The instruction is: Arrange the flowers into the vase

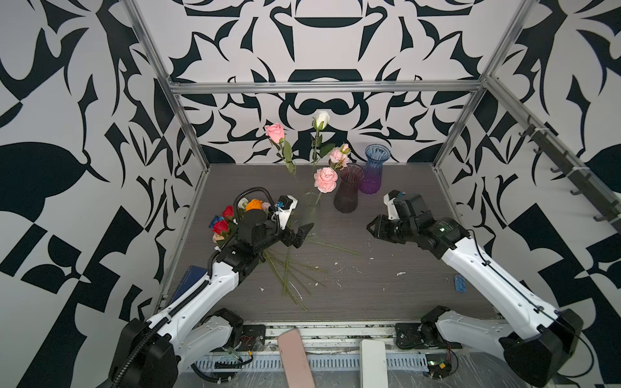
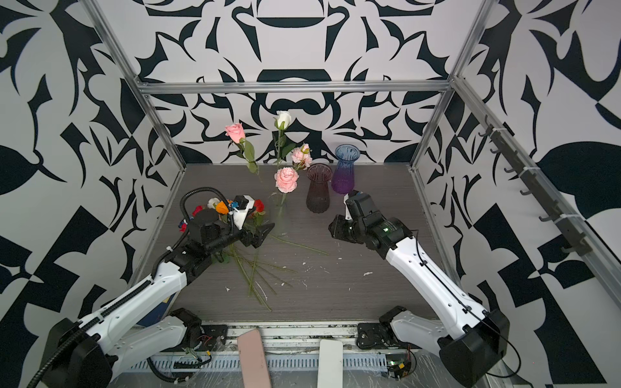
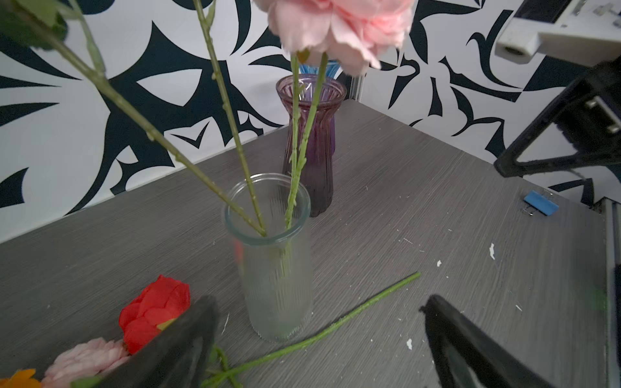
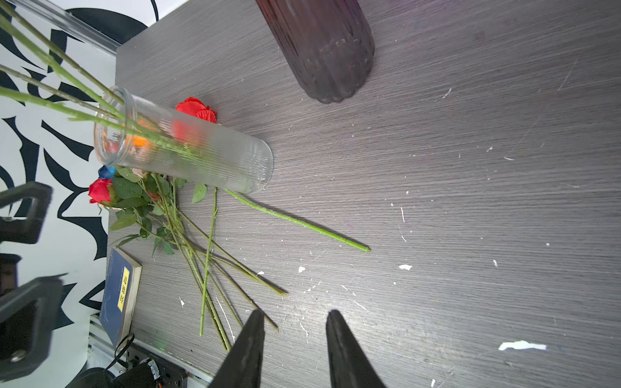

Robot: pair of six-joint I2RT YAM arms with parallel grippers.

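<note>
A clear ribbed glass vase [image 1: 311, 205] [image 2: 281, 210] [image 3: 273, 265] [image 4: 188, 154] stands left of centre. It holds several flowers: a pink rose [image 1: 275, 131], a white rose [image 1: 322, 119] and pink ruffled blooms [image 1: 325, 179]. More flowers [image 1: 226, 221] [image 4: 148, 198] lie in a pile at the left, red, orange and blue, with their stems [image 1: 289, 268] fanned toward the front. One stem [image 3: 336, 326] [image 4: 295, 220] lies by the vase's foot. My left gripper [image 1: 304, 235] [image 2: 263, 235] [image 3: 317, 304] hovers open just in front of the vase, holding nothing. At the right my right gripper [image 1: 373, 228] [image 2: 332, 228] [image 4: 295, 314] is open and empty above bare table.
A dark purple vase [image 1: 347, 191] [image 3: 311, 144] and a blue-to-purple vase [image 1: 373, 171] stand behind and right of the clear one. A blue book [image 1: 191, 278] [image 4: 121, 292] lies at the table's left edge. A blue clip [image 1: 459, 282] [image 3: 541, 203] lies at the right. Patterned walls enclose the table.
</note>
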